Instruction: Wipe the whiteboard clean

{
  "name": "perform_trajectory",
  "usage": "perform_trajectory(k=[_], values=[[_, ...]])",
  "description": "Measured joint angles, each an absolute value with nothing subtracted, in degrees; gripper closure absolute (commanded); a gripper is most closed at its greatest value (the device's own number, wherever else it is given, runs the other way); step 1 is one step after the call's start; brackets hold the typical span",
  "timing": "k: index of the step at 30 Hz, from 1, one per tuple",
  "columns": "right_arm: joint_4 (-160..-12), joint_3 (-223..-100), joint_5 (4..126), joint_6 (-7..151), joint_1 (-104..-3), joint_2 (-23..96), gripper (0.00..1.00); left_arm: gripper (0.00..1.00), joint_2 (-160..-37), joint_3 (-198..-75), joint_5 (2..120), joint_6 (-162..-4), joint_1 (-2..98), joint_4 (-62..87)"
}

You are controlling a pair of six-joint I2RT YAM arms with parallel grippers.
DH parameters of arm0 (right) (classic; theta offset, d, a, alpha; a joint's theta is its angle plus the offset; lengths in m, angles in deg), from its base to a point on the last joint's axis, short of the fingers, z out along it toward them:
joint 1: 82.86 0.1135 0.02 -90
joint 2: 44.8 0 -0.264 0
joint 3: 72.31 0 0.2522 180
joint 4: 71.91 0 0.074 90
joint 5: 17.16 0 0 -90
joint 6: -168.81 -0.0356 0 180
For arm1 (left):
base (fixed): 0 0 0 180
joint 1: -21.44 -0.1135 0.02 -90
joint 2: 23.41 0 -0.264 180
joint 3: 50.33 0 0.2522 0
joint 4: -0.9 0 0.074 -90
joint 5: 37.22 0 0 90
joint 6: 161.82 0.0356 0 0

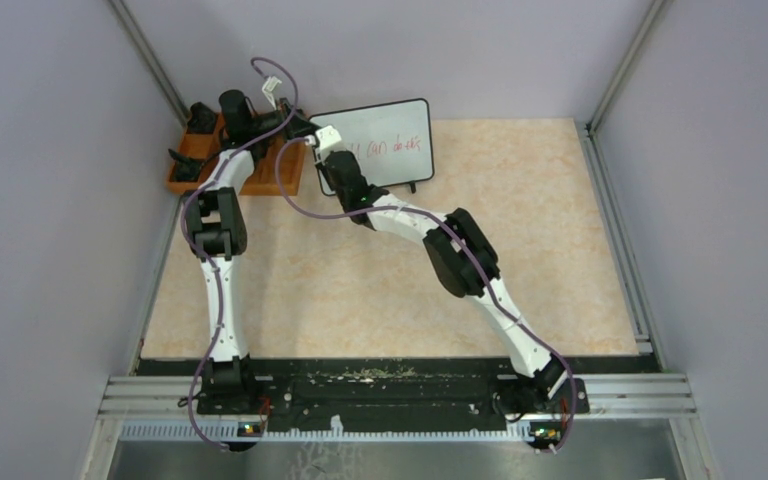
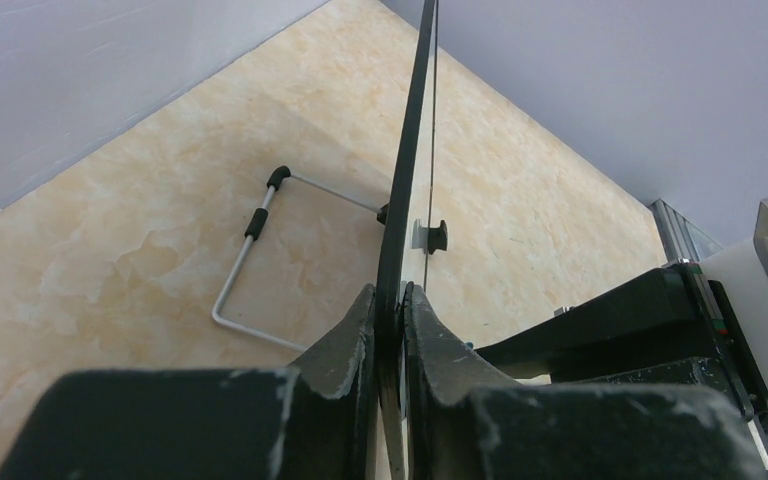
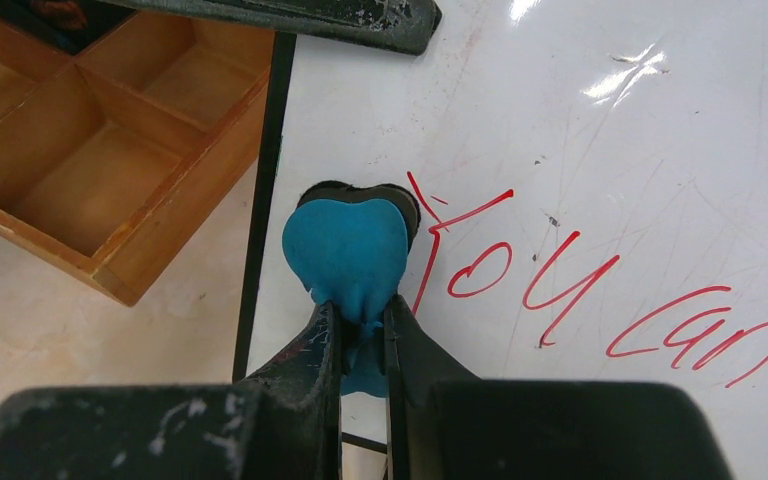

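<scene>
The whiteboard (image 1: 380, 140), white in a thin black frame with rounded corners, stands tilted back at the far side of the marbled beige table (image 1: 410, 290). Red handwriting (image 3: 560, 280) runs across its face, the legible part reading "You can do". Behind the whiteboard a bent wire stand (image 2: 260, 250) with black sleeves rests on the table, and a small black foot (image 2: 436, 236) clips the whiteboard's lower frame. My left gripper (image 2: 390, 310) is at the whiteboard's upper left corner, jaws closed tight on the frame with one finger against each face of the board. My right gripper (image 3: 362, 320) is at the whiteboard's left margin, jaws pinched on a blue eraser pad (image 3: 348, 250) with a dark backing. The pad lies flat against the white face, just inside the left frame and touching the first stroke of the "Y". Just beside the whiteboard's left edge sits an orange wooden compartment tray (image 3: 90, 170); the compartments nearest the whiteboard show bare wood, while those farther from the whiteboard hold dark objects too small to identify in the overhead view.
</scene>
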State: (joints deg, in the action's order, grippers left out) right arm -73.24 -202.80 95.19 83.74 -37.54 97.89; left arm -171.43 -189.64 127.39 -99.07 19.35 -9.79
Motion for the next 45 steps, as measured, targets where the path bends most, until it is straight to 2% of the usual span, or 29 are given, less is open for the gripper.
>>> perform_trajectory(k=[13, 45], values=[[-67.9, -195.2, 95.4, 83.7, -39.4, 94.8, 1.00, 1.00, -171.4, -189.6, 127.0, -98.9, 19.4, -9.3], [-61.2, -178.4, 101.5, 89.0, -54.8, 83.6, 1.00, 1.00, -171.5, -190.1, 127.8, -98.8, 19.3, -8.4]])
